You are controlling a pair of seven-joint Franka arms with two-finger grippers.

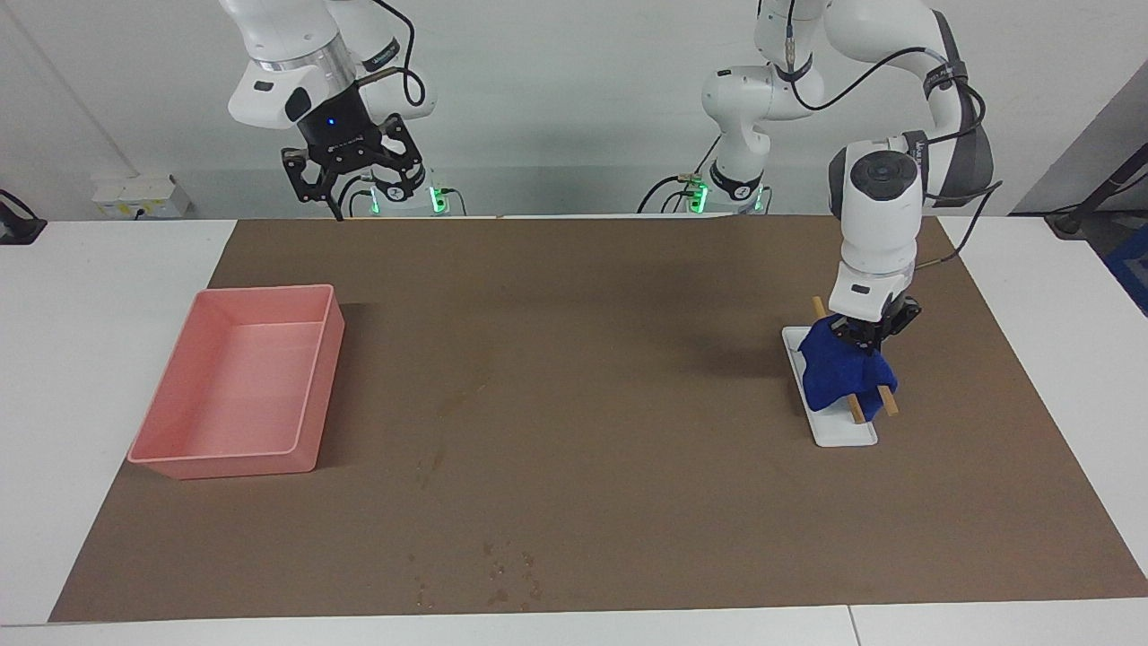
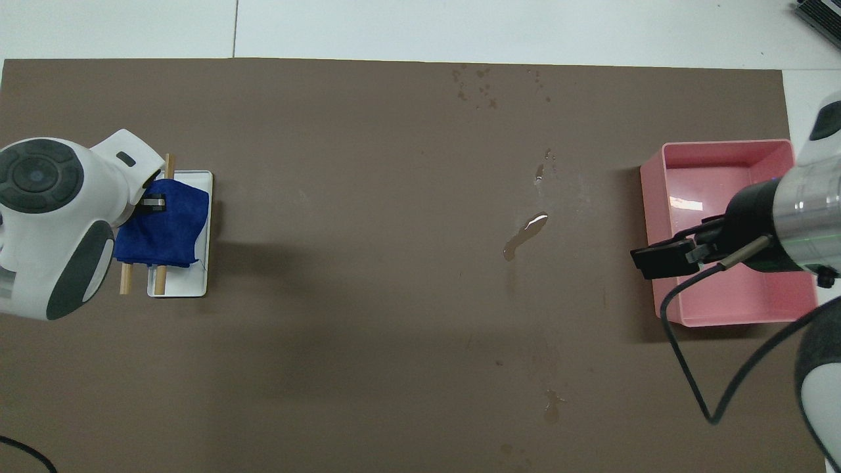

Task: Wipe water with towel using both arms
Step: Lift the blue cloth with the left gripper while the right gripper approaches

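Looking at it, the towel is pinched in the left gripper while draped over two wooden dowels on a white tray. Those could get snagged and dragged up. The right gripper is held spread near the pink bin, well apart from the water.
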